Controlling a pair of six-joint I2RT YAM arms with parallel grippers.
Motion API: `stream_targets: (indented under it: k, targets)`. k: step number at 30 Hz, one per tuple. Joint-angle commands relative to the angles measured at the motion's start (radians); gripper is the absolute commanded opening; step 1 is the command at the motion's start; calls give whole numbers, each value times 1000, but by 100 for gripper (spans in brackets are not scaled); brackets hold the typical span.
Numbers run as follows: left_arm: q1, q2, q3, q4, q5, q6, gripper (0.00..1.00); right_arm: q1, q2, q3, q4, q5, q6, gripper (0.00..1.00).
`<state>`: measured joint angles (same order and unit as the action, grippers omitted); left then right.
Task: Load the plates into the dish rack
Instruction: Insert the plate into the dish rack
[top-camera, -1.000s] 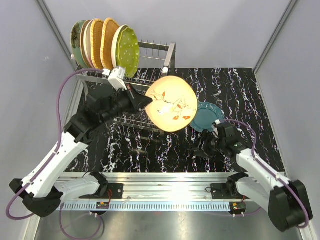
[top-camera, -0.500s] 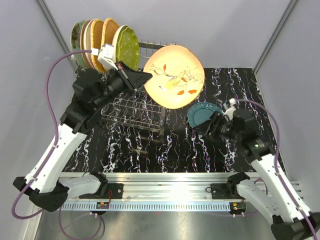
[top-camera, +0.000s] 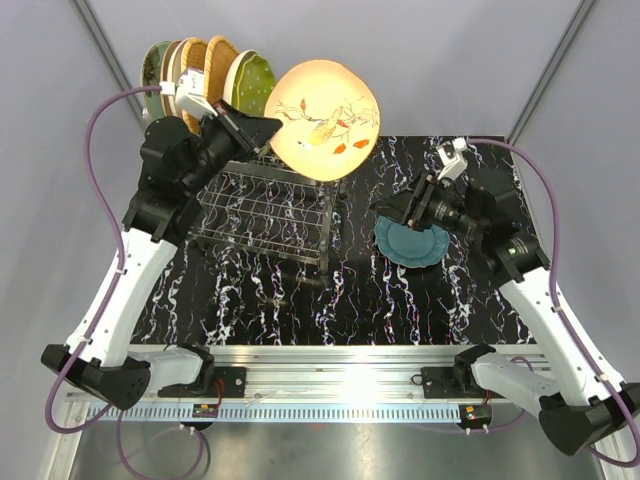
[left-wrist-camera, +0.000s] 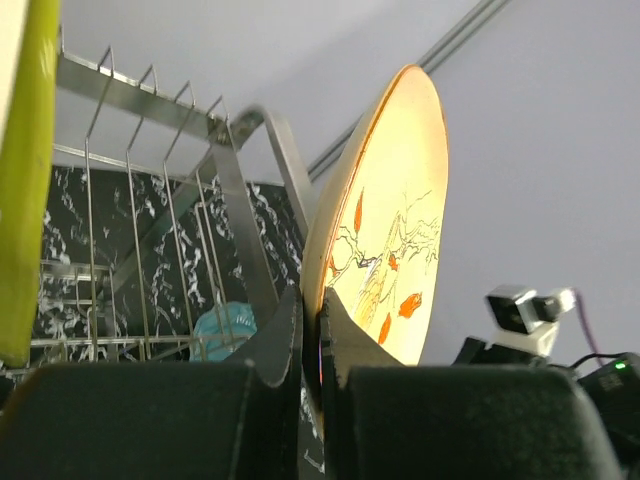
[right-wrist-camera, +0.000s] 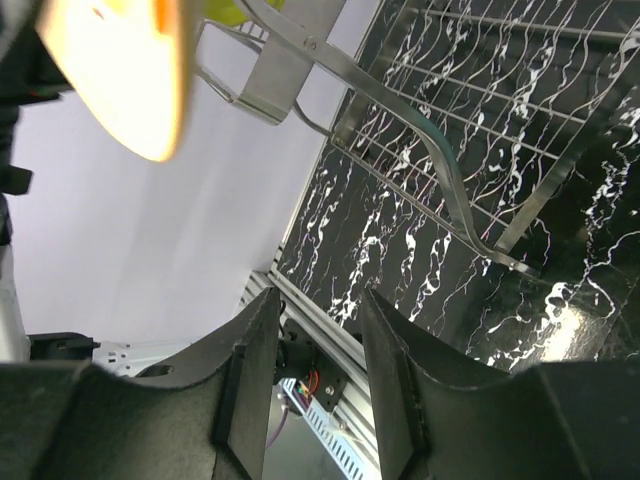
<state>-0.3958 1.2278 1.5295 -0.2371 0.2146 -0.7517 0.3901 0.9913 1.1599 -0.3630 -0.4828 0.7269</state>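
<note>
Left fingers (left-wrist-camera: 283, 345) clamped on floral plate (top-camera: 322, 118) rim, above free end of dish rack (top-camera: 262, 215), right fingers (right-wrist-camera: 250, 370) parted, empty

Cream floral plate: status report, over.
Left gripper shut on cream floral plate, upright at right end of silver wire dish rack. Right gripper open, empty, by teal plate. Rack free beside lime dotted plate.
</note>
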Motion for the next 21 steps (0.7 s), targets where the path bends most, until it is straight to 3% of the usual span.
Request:
stream_targets:
  k: [1, 7, 15, 21]
  targets:
    - [21, -19, 118, 312, 51, -80, 0, 30, 30, 86, 52, -11, -38, 45]
    - [37, -37, 143, 321, 6, 8, 0, 39, 107, 164, 58, -10, -63, 43]
    - [37, -80, 159, 243, -181, 167, 0, 55, 228, 328, -19, -4, -125, 45]
    - [37, -67, 202, 240, -254, 233, 0, 59, 241, 311, -10, -14, -127, 47]
